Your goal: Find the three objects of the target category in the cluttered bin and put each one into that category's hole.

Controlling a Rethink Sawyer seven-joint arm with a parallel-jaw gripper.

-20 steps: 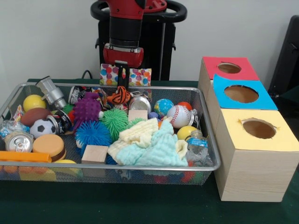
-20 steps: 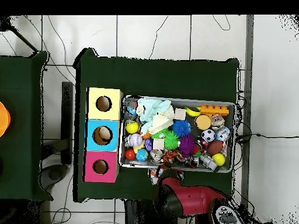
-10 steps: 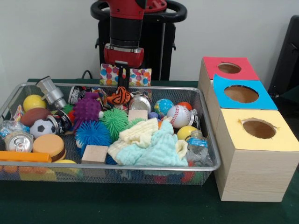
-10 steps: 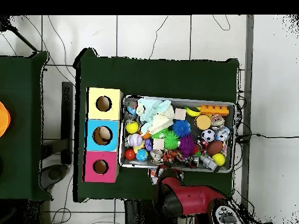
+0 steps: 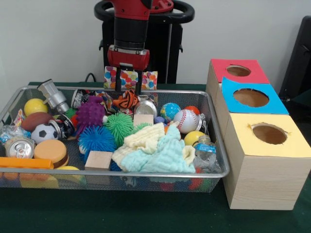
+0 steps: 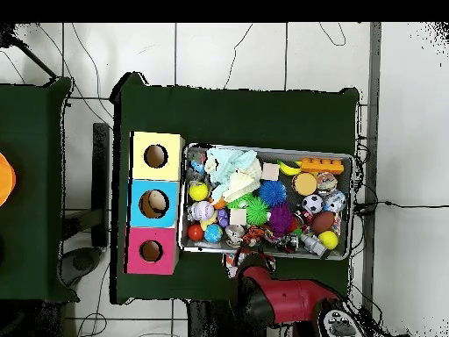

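Observation:
The wire mesh bin (image 5: pixel 121 175) is full of toys, cans and cloths. An orange toy animal with dark stripes (image 5: pixel 125 100) lies at the bin's far edge, also in the overhead view (image 6: pixel 255 233). My gripper (image 5: pixel 129 91) hangs straight over it, open, with one finger on each side just above the toy. In the overhead view the arm (image 6: pixel 279 297) covers the gripper. The red-surround hole (image 5: pixel 238 71) tops the farthest box on the right, also in the overhead view (image 6: pixel 151 251). I see no orange-brown plush with a pale face.
A blue-surround hole (image 5: pixel 250 97) and a yellow-surround hole (image 5: pixel 269 133) sit nearer on the same row of boxes. Spiky balls (image 5: pixel 119 125), a baseball (image 5: pixel 186 120), a soccer ball (image 5: pixel 44 132), cans and pale cloths (image 5: pixel 155 150) crowd the bin. A spotted box (image 5: pixel 148 79) stands behind it.
My gripper's fingers were together on the striped toy and have spread apart. The toy has settled slightly lower in the bin. The arm has stayed in place.

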